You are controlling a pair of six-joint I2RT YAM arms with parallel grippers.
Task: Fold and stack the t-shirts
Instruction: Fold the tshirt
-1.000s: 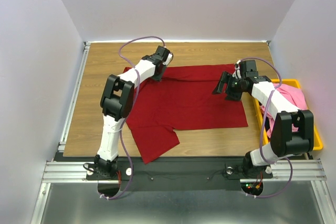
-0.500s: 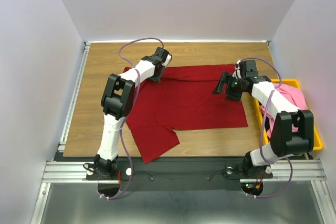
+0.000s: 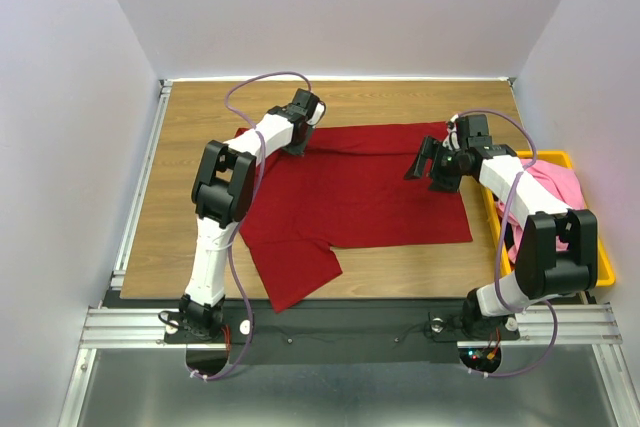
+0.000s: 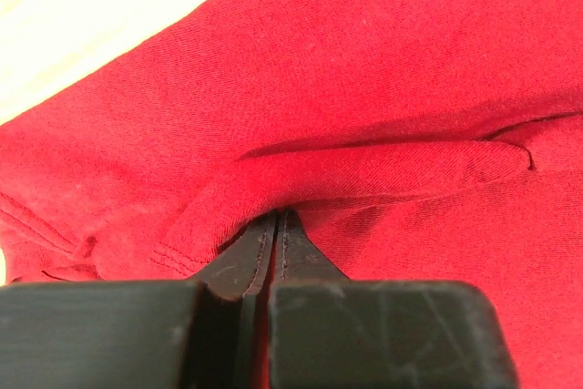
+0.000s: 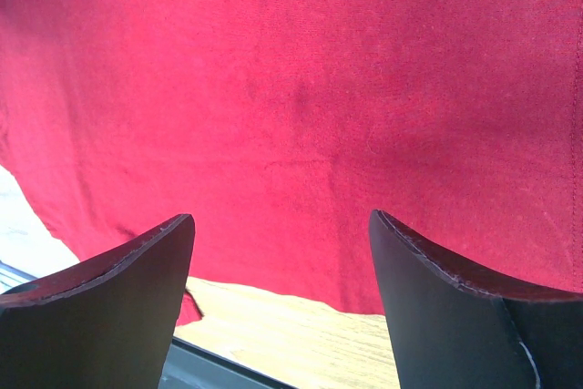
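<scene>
A dark red t-shirt (image 3: 350, 192) lies spread on the wooden table, one sleeve reaching toward the near edge. My left gripper (image 3: 297, 145) is at the shirt's far left corner, shut on a raised fold of the red cloth (image 4: 364, 175). My right gripper (image 3: 428, 165) is open and empty, hovering over the shirt's right part; the red cloth (image 5: 301, 107) fills the view between its fingers (image 5: 118, 307). A pink t-shirt (image 3: 560, 187) lies in the yellow bin (image 3: 600, 262) at the right. No black shirt shows.
The yellow bin stands at the table's right edge beside the right arm. Bare wood (image 3: 190, 197) shows left of the shirt and along the far side. A metal rail (image 3: 340, 322) runs along the near edge.
The left gripper has shifted very slightly at the shirt's far left corner. The right arm has not moved.
</scene>
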